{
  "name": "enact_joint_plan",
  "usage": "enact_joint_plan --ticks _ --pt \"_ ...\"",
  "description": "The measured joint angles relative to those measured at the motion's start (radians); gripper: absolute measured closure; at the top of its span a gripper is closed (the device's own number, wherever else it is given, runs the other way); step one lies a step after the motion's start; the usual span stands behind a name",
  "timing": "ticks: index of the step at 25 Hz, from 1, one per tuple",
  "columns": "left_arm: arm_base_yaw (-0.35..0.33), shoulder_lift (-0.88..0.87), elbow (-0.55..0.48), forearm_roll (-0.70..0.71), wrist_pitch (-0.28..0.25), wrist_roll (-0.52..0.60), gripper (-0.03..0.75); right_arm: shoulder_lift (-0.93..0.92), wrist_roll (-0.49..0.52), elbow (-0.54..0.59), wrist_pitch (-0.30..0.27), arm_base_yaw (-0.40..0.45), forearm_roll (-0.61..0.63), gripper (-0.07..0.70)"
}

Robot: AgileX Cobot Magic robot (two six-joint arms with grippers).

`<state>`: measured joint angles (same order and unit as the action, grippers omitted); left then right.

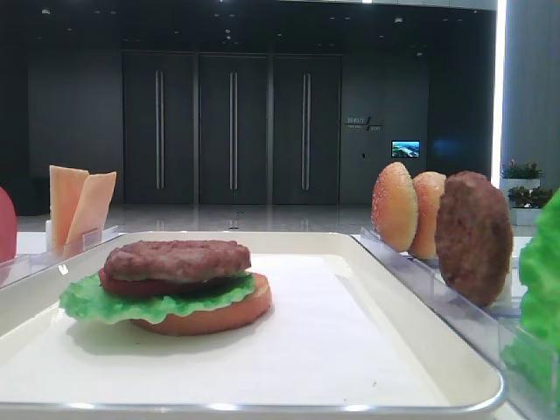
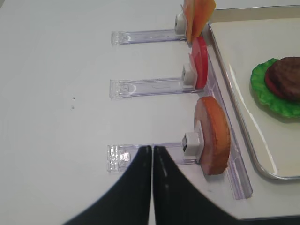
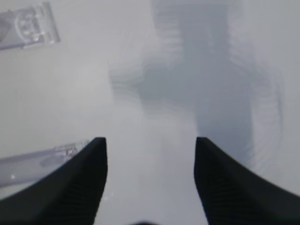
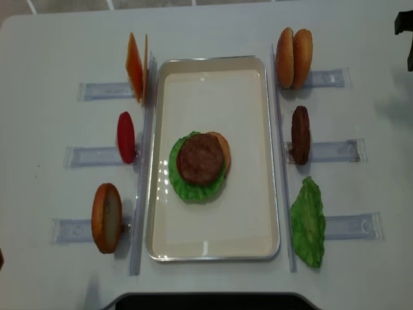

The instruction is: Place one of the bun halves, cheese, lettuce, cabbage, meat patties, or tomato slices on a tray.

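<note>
Tray [image 4: 271, 161] mid-table with a part-built burger on it — both grippers empty.

Stack sits left of the tray's centre: tan bun base [image 4: 221, 145] at the bottom, lettuce [image 4: 184, 184], a red slice showing in the low front view, patty [image 4: 201, 158] on top; so several items are placed already, and any further one would count as well; left in the racks are cheese [image 4: 135, 67], tomato [image 4: 126, 137] and a bun [image 4: 106, 217] on the left side, two buns [image 4: 293, 57], a patty [image 4: 300, 134] and a lettuce leaf [image 4: 308, 222] on the right; right gripper [image 3: 150, 154] has its jaws wide apart over bare tabletop, holding nothing; left gripper [image 2: 152, 154] has its jaws together, raised well above the table, short of the near bun's rack; no readable writing on the toys or tray — a wall sign far behind is probably lettered but too small to read.
</note>
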<state>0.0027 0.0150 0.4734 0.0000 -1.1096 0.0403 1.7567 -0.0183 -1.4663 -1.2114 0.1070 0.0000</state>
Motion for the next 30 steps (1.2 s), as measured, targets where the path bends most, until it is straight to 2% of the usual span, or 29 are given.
enact_joint_plan --ticks 10,15,21,25,30 --pt "0.0 0.0 0.0 0.0 0.0 0.0 0.722 -0.623 -0.002 0.543 -0.009 -0.057 0.0 0.241" --pt "0.0 0.0 0.0 0.0 0.0 0.0 0.722 -0.914 -0.003 0.744 -0.014 -0.057 0.0 0.241" --pt "0.0 0.0 0.0 0.0 0.0 0.0 0.722 -1.204 -0.003 0.907 0.008 -0.057 0.0 0.248" --pt "0.0 0.0 0.0 0.0 0.0 0.0 0.722 -1.347 0.003 0.934 0.033 -0.057 0.009 0.251" --pt "0.0 0.0 0.0 0.0 0.0 0.0 0.722 -1.487 0.063 0.956 0.067 -0.057 0.053 0.267"
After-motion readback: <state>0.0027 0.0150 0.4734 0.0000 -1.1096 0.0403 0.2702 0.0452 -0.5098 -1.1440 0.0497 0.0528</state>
